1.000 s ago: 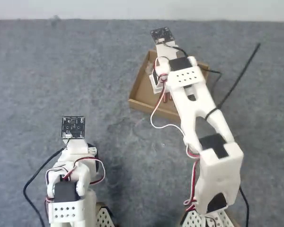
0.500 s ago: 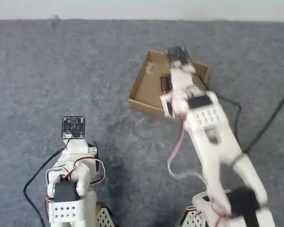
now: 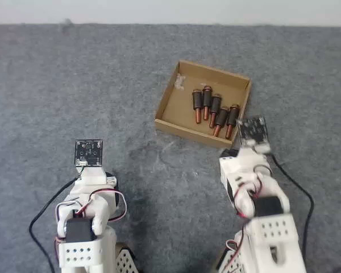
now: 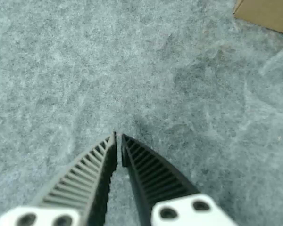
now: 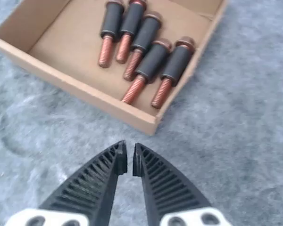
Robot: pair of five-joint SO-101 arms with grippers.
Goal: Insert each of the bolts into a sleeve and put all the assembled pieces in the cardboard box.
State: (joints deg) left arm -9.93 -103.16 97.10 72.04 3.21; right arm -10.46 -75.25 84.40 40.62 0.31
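Observation:
The cardboard box [image 3: 181, 126] sits on the grey carpet at the middle right. Inside it lie several assembled pieces [image 3: 215, 110], copper bolts in black sleeves, side by side. In the right wrist view these pieces [image 5: 146, 41] lie toward the box's right side wall, behind the front wall [image 5: 80, 87]. My right gripper [image 5: 129, 148] is shut and holds nothing; it hangs over the carpet just in front of the box. The right arm [image 3: 251, 176] is folded back near its base. My left gripper [image 4: 119, 137] is shut and empty above bare carpet, with the left arm [image 3: 88, 176] at the lower left.
A corner of the box [image 4: 269, 13] shows far off in the left wrist view. Grey carpet [image 3: 102, 85] stretches to the left of and behind the box. A black cable [image 3: 298, 187] trails beside the right arm.
The right arm has drawn back from over the box toward its base, uncovering the pieces inside. The left arm has not moved.

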